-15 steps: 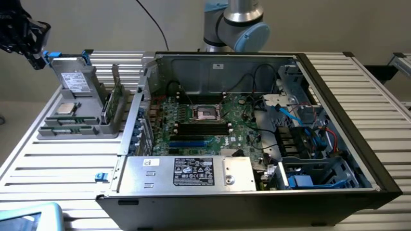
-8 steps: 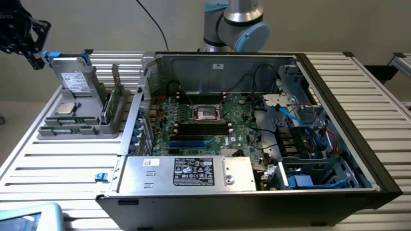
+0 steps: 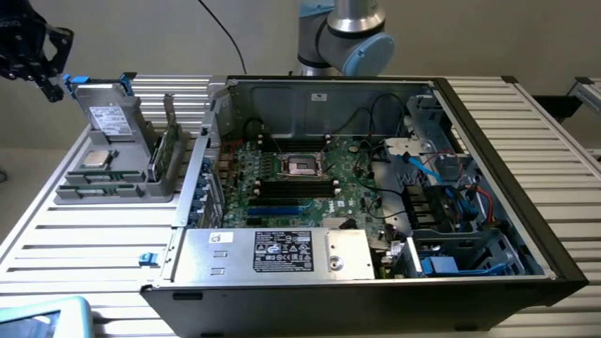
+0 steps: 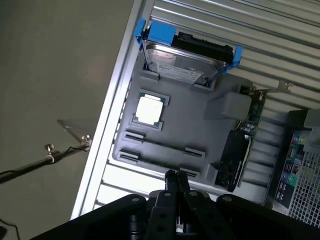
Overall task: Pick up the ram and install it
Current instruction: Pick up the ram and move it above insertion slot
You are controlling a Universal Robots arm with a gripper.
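Gripper: the gripper hung above the grey tray, clear of it and touching nothing.
Jaws: the two black fingers were pressed fully together, with nothing seen between them.
Ram: the ram stood on edge in the tray's slotted holder, in the row just beside the silver processor chip. From above it appeared as a thin line, so I could not make out its chips or label.
Hard drive: the hard drive, in its blue bracket, stood at the tray's end opposite the ram holders.
Expansion card: a green card with a metal bracket stood upright along the tray side nearest the computer case.
Computer case: the open case lay just beside the tray, on the exterior view's right.
Memory slots: the long black slots on the motherboard were well apart from the tray. They looked empty.
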